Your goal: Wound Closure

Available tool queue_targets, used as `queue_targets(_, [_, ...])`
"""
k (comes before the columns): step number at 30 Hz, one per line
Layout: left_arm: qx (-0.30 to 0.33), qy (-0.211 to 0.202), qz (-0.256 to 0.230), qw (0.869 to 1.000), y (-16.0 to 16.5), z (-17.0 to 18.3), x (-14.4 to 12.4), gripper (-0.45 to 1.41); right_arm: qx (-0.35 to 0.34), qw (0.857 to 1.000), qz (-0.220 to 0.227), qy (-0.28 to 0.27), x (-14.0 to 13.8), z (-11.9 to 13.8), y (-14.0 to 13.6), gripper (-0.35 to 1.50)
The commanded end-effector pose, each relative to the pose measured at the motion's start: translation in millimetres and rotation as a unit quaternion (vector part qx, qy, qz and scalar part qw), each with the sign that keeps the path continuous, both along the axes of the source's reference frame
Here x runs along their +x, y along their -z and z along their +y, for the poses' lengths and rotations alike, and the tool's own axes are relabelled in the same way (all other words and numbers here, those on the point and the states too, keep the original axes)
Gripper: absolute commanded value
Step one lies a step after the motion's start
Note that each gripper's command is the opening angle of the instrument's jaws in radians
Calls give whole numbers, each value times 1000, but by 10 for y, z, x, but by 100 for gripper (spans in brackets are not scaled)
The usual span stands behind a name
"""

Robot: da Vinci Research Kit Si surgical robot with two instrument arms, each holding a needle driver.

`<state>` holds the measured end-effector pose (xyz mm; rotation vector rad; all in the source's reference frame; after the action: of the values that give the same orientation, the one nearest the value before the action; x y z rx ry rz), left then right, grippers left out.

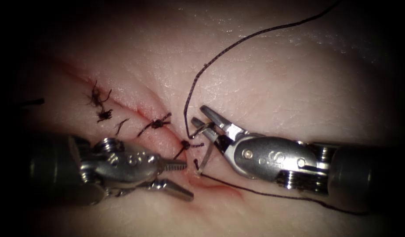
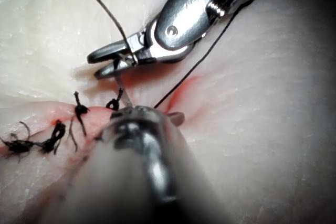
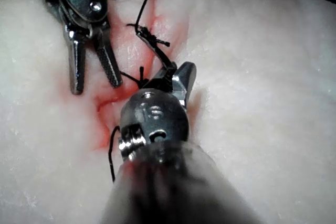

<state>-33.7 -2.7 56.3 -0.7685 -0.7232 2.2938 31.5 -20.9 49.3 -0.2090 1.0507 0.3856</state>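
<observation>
The cut (image 1: 139,112) runs down the tissue (image 1: 277,83) from upper left to the middle. My right gripper (image 1: 197,113) is shut on the curved needle (image 1: 205,151) near its tail, with the jaw tips a little apart. From there the needle points down, and its tip meets the tissue at the cut's right edge. My left gripper (image 1: 188,180) stands open just left of that spot and holds nothing. Dark thread (image 1: 237,44) arcs from the needle's tail up and to the right. The left wrist view has the right gripper (image 2: 97,62) and the needle (image 2: 119,85); the right wrist view has the open left gripper (image 3: 95,85).
Several knotted stitches with short cut ends lie along the cut, the nearest knot (image 1: 185,144) beside the needle. A second run of thread (image 1: 273,195) leads from the needle's entry spot to the lower right under the right tool. Red fluid (image 1: 215,186) stains the cut's lower end.
</observation>
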Motion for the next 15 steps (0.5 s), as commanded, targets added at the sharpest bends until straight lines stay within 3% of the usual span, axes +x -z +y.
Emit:
queue_targets(1, [0, 0, 0, 1000, -6, -4, -5, 46, 6, 1000, 5, 11, 17, -12, 1, -35])
queue_targets(6, [0, 0, 0, 1000, -7, -5, -5, 46, 15, 999, 3, 36, 34, -30, 9, -35])
queue_targets(11, [0, 0, 0, 1000, -7, -6, -5, 46, 16, 999, 2, 30, 24, -19, 11, -35])
queue_targets(15, [-2, 1, 0, 1000, -8, -7, -6, 44, 25, 999, -7, 41, 23, -36, -2, -35])
